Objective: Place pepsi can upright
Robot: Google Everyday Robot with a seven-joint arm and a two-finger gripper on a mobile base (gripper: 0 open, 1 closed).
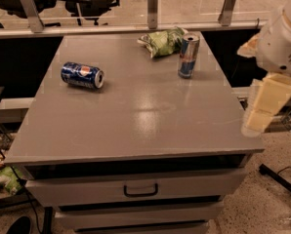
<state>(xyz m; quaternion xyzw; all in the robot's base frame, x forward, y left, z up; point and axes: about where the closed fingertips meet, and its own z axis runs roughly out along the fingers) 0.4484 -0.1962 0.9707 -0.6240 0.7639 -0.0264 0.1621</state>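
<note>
The pepsi can, dark blue with a round red-white-blue logo, lies on its side on the left part of the grey table top, with its silver end facing right. My gripper, cream-coloured under a white arm housing, hangs off the table's right edge well above table height. It is far to the right of the can and holds nothing that I can see.
A taller, slim silver-and-blue can stands upright at the back right of the table. A crumpled green chip bag lies just behind it. Drawers sit under the top. A railing and office chairs are beyond the far edge.
</note>
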